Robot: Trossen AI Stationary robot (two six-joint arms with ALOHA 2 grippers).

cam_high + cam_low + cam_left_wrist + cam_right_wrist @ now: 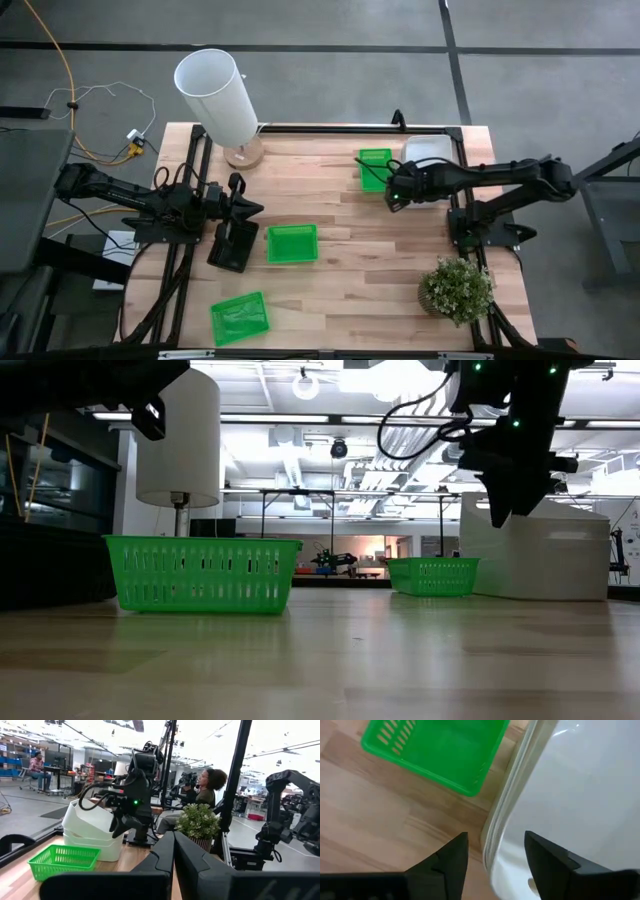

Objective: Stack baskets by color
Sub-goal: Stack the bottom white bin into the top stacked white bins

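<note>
Your right gripper [495,852] hangs with fingers apart astride the white baskets' [428,150] rim at the bench's far right corner — left gripper [255,208] clenched, empty, near the left edge.

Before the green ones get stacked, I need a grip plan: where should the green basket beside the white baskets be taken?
Probably the rim of one wall, from above: the green basket sits upright and open-topped beside the white baskets, with thin slotted walls. The right gripper, open, hovers close by.
</note>
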